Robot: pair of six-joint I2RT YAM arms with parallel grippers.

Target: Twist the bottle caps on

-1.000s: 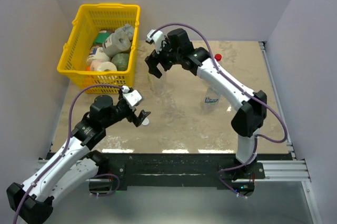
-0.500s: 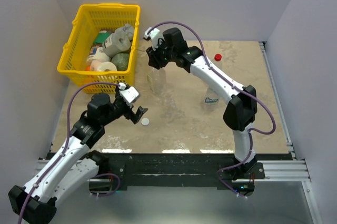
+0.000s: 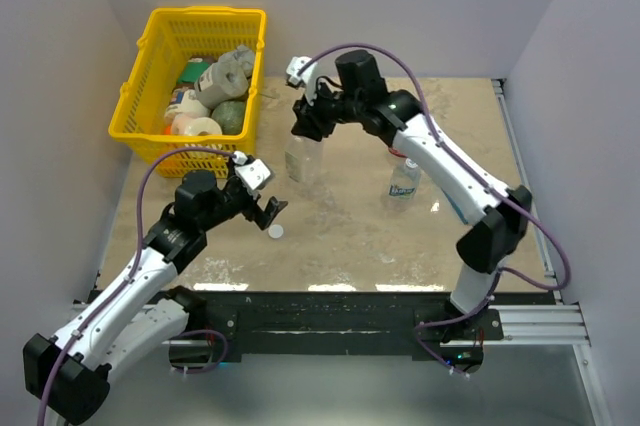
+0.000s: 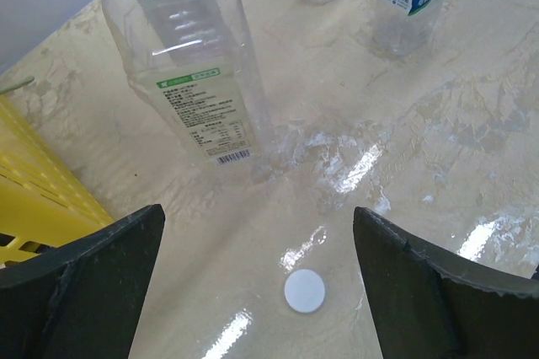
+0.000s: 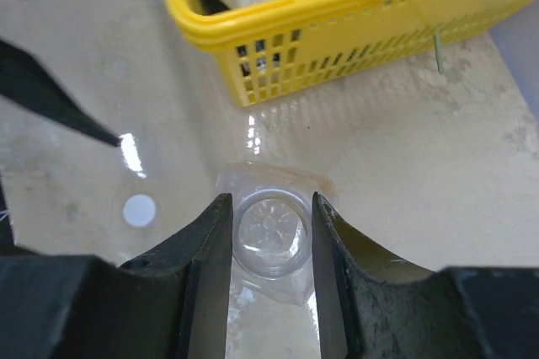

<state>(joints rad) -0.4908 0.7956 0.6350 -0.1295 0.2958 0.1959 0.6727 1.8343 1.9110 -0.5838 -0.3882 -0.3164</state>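
Gleaming beige marbled table (image 3: 345,238) between grey walls (image 3: 400,6); left gripper (image 4: 261,285) gapes, right gripper (image 5: 271,231) clasps squarish bottle (image 4: 194,72).

A: Left arm (image 3: 150,266) pose?
B: Runs from base at 7 o'clock up toward 1. Wrist nearly level. Left gripper (image 3: 272,212) spread wide, fingers (image 4: 93,292) well apart.
A: Right arm (image 3: 450,171)?
B: Elbow out at 4 o'clock, forearm stretched toward 10. Right gripper (image 3: 306,124) tilts well off vertical, fingers (image 5: 206,266) pinched on the bottle (image 3: 303,161) neck.
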